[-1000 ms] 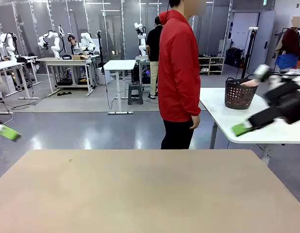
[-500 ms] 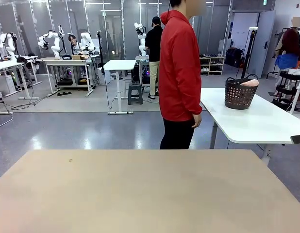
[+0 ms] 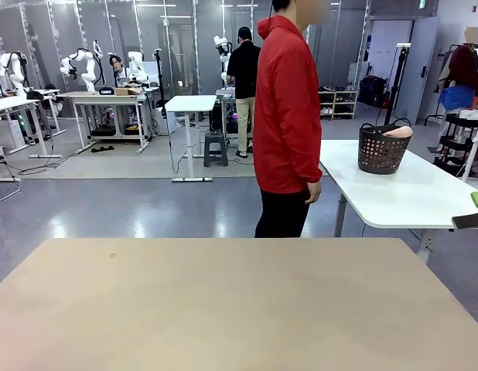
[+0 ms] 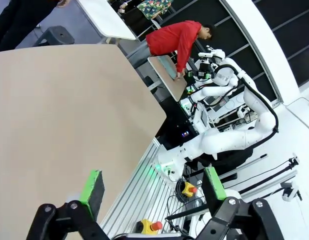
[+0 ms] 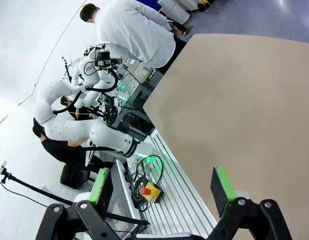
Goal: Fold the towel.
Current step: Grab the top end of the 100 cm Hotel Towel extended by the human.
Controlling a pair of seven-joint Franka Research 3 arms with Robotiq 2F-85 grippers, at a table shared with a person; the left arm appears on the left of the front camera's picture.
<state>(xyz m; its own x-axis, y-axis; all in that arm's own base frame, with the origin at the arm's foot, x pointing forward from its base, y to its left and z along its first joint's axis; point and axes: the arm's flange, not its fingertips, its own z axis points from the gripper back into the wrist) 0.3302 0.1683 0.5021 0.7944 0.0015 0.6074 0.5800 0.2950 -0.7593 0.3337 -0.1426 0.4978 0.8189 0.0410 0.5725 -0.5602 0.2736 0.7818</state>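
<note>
Your right gripper (image 3: 476, 210) hung wide open and empty; the towel (image 3: 398, 131) lay bunched in the dark basket (image 3: 378, 156) on the white table (image 3: 409, 195), well beyond it and leftward; your left gripper (image 4: 153, 186) gaped likewise

The tan table (image 3: 223, 309) spreads across the foreground from 4 to 8 o'clock. At 12 o'clock, beyond its far edge, a person in a red jacket (image 3: 285, 108) stands side-on. At 2 o'clock a dark basket (image 3: 378, 153) on a white table (image 3: 401, 197) holds the towel (image 3: 398, 131), bunched at its rim. At 3 o'clock the right gripper (image 3: 476, 210) pokes in, one green pad showing.
</note>
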